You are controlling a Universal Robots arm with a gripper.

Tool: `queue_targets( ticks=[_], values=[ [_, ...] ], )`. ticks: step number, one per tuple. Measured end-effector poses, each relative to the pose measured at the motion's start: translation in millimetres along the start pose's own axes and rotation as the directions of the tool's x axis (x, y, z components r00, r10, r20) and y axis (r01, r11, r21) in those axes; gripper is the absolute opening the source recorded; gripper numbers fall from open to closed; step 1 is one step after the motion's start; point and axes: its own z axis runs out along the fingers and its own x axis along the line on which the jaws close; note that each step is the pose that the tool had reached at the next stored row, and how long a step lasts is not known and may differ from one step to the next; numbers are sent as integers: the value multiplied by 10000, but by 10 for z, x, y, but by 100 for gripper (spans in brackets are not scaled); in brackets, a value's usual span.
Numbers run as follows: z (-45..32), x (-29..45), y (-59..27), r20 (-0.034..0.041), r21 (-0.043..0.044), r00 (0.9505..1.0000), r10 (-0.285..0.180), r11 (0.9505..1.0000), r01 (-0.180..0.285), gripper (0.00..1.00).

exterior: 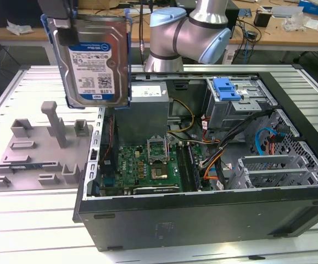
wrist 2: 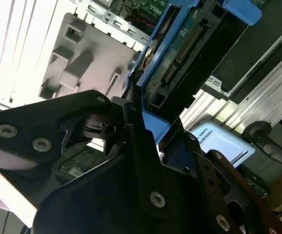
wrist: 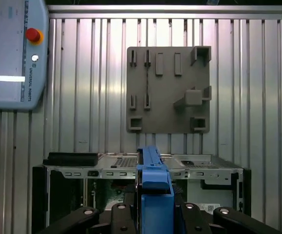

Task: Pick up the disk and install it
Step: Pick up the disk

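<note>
The grey tray [exterior: 38, 148] is located to one side of the jaws. The disk [exterior: 95, 60] is held upright in the air, its blue frame pinched between the jaws of the gripper [wrist: 153, 210]. The open computer case [exterior: 202, 214] is located below the jaws, beside the tray.

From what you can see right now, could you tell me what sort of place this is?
Probably a robotics lab or test workshop: a robot arm holds the disk aloft by an open desktop computer case on a slatted metal table, a grey fixture tray beside it, cluttered workbenches behind.
</note>
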Motion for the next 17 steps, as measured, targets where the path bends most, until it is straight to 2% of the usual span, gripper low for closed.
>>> queue_targets(
  ticks=[3,7,13,17],
  values=[
    [-6,107,-159,0,-40,10000,-3,10000,3,37],
    [-12,201,-301,0,-77,10000,-4,10000,4,37],
    [-25,432,-662,1,-167,10000,-8,9999,8,37],
    [-33,497,-824,1,-188,10000,-23,9998,23,37]
  ],
)
